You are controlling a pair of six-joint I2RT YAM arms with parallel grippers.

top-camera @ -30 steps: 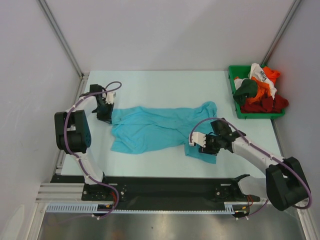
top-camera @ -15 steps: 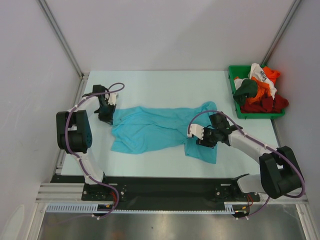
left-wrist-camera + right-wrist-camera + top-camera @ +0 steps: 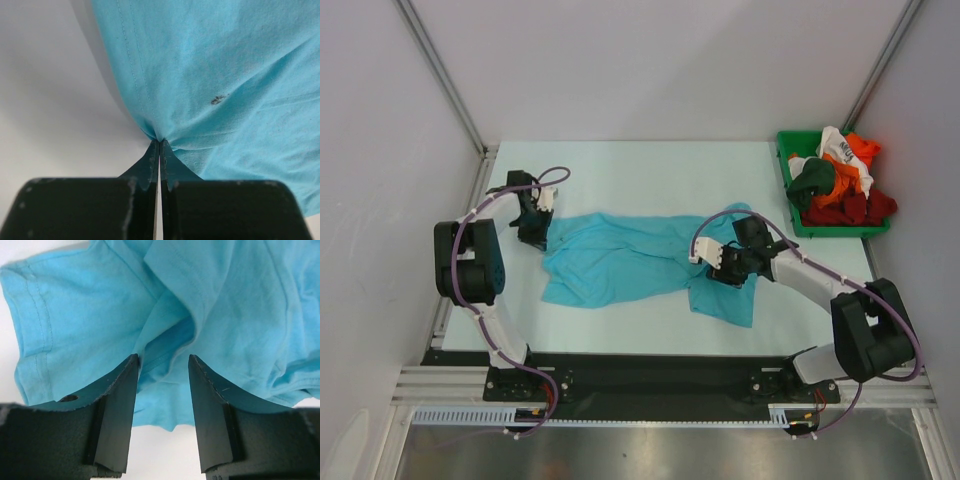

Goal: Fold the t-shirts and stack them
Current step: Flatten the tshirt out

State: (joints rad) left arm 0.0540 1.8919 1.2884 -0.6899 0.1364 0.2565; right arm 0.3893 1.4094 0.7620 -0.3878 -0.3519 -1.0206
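Observation:
A turquoise t-shirt [image 3: 630,262] lies crumpled and stretched sideways across the middle of the table. My left gripper [image 3: 540,234] is at its left end, shut on a pinch of the cloth's edge [image 3: 159,142]; the fabric [image 3: 225,75] fans out from the fingertips. My right gripper [image 3: 725,276] hovers over the shirt's right part, open, with its fingers [image 3: 125,385] apart above a fold [image 3: 170,335] near a sleeve [image 3: 45,330]. More t-shirts are heaped in the bin: orange [image 3: 842,185], red [image 3: 852,208], dark green [image 3: 812,180] and white [image 3: 840,148].
A green plastic bin [image 3: 790,216] stands at the table's right edge, at the back. Grey walls and metal frame posts [image 3: 445,75] close in the sides. A black rail [image 3: 640,375] with both arm bases runs along the near edge.
My right gripper has moved away from the near edge and to the left, further onto the shirt's right part. The left gripper has shifted slightly and still holds the cloth.

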